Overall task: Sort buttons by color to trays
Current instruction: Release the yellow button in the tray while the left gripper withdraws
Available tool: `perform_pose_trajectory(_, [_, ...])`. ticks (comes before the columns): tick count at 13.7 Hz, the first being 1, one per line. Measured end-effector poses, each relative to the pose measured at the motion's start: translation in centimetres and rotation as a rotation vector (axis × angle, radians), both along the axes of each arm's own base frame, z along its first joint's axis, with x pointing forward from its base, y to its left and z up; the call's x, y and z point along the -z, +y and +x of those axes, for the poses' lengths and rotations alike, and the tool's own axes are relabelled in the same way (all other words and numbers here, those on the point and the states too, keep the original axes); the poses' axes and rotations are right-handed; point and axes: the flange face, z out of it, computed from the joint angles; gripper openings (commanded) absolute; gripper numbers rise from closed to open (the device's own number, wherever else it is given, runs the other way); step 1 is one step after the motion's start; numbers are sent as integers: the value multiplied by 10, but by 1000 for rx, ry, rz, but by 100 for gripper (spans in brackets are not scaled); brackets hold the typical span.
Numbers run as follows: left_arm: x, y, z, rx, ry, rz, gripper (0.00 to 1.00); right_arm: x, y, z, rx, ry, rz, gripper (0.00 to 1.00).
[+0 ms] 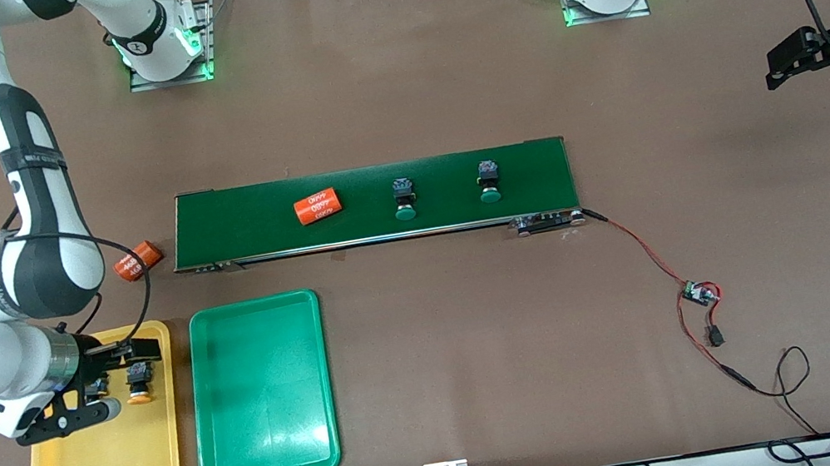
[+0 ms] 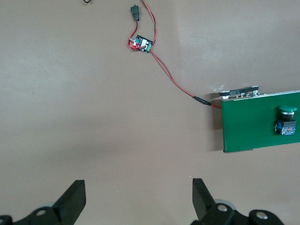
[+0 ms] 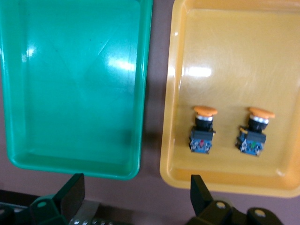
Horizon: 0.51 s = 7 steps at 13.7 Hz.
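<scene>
Two orange buttons [image 3: 204, 130] in yellow tray [image 3: 225, 56]; two green buttons [image 1: 403, 199] on belt [image 1: 252, 218].

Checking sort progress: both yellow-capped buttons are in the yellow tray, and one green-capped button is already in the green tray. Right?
Not quite. The green tray holds no button: both green-capped buttons lie on the dark-green belt, as the front view shows. The right wrist view confirms both yellow-capped buttons are in the yellow tray.
</scene>
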Motion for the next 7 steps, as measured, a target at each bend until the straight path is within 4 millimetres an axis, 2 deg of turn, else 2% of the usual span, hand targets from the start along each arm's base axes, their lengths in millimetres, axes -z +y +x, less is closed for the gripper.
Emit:
perform_pose_trajectory(2, [0,0,0,0,1,0,100,-24,14,-15,30,10,6,100])
perform_pose_trajectory(4, [0,-3,0,6,0,0,100,-38,25,-31,39,27,12,100])
perform_pose_trajectory(7, [0,-6,0,5,-1,0,100,-36,22,-40,43,59,12,100])
